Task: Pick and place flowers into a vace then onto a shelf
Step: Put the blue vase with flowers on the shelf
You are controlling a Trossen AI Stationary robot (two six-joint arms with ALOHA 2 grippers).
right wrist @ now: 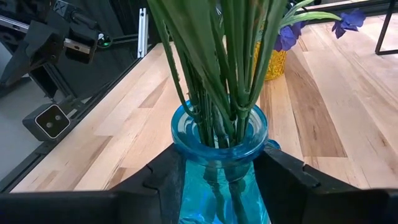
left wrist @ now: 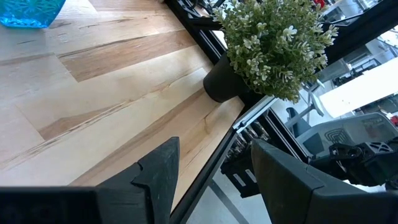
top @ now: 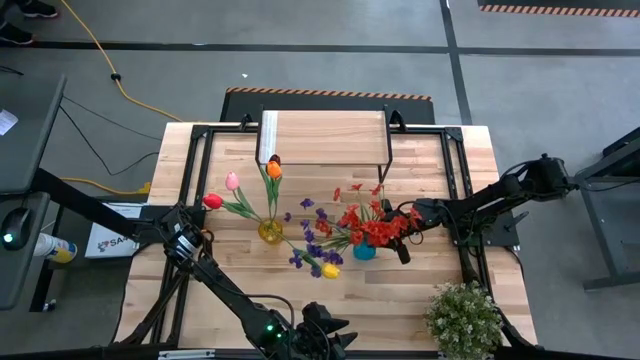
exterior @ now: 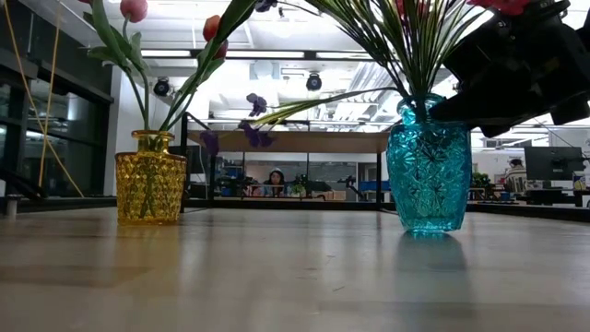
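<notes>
A blue glass vase (top: 364, 250) stands mid-table, full of red sprays and purple sprays. My right gripper (right wrist: 219, 155) reaches it from the table's right and is shut on it. To its left a yellow vase (top: 270, 231) holds pink, red, orange and yellow tulips (top: 274, 170). The shelf (top: 330, 130) stands at the far middle with nothing on its top. My left gripper (left wrist: 214, 146) waits open by the near edge, nothing between its fingers. My right gripper has the blue vase between its two fingers, one on each side of the body just under the neck (right wrist: 186, 180). The fingers come nearly level from the table's right side. The vase stands upright with its base (exterior: 429, 226) on the table, stems rising above the fingers.
A bushy potted plant (top: 463, 318) sits at the near right corner, straight ahead of my left gripper. Black frame rails (top: 455, 170) run along the table's sides and beside the shelf. Bare wood lies in front of both vases. A person (exterior: 275, 180) sits far behind the table.
</notes>
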